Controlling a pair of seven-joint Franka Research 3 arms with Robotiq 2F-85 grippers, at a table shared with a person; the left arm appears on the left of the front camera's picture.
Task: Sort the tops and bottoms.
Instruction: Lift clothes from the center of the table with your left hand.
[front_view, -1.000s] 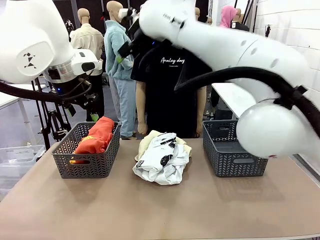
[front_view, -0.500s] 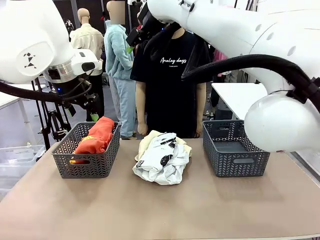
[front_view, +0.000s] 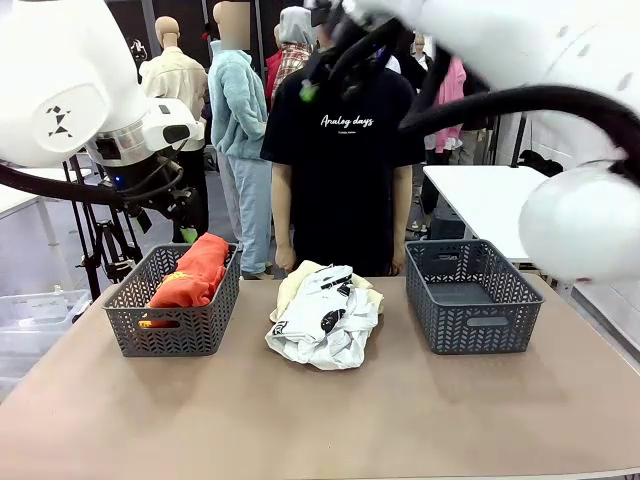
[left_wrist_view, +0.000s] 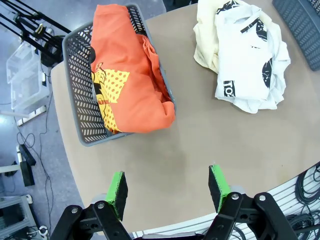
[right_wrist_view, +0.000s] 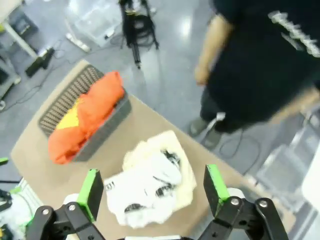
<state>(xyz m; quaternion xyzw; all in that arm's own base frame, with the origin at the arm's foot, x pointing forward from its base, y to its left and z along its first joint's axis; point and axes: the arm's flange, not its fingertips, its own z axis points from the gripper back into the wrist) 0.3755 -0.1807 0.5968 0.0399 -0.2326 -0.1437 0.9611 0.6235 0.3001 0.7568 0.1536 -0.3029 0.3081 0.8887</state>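
An orange-red garment (front_view: 190, 272) fills the left basket (front_view: 170, 330) and drapes over its rim (left_wrist_view: 132, 85). In the middle of the table the white garment with black print (front_view: 325, 320) lies bunched on the pale yellow one (front_view: 293, 282). The grey garment is not clearly seen; the right basket (front_view: 470, 320) has a grey floor. My left gripper (left_wrist_view: 168, 190) stands open and empty, high above the table near the left basket (front_view: 183, 225). My right gripper (right_wrist_view: 153, 190) is open too, far above the white garment (right_wrist_view: 145, 187), high in front of the person (front_view: 312, 80).
A person in a black T-shirt with white lettering (front_view: 345, 150) stands at the far edge behind the pile. Bare table (front_view: 320, 420) stretches in front of the baskets. A tripod (front_view: 105, 245) and a clear bin (front_view: 30, 310) stand left of the table.
My right arm has swung up and to the right, carrying its gripper rightward across the top of the front view. The left arm and the garments have stayed put.
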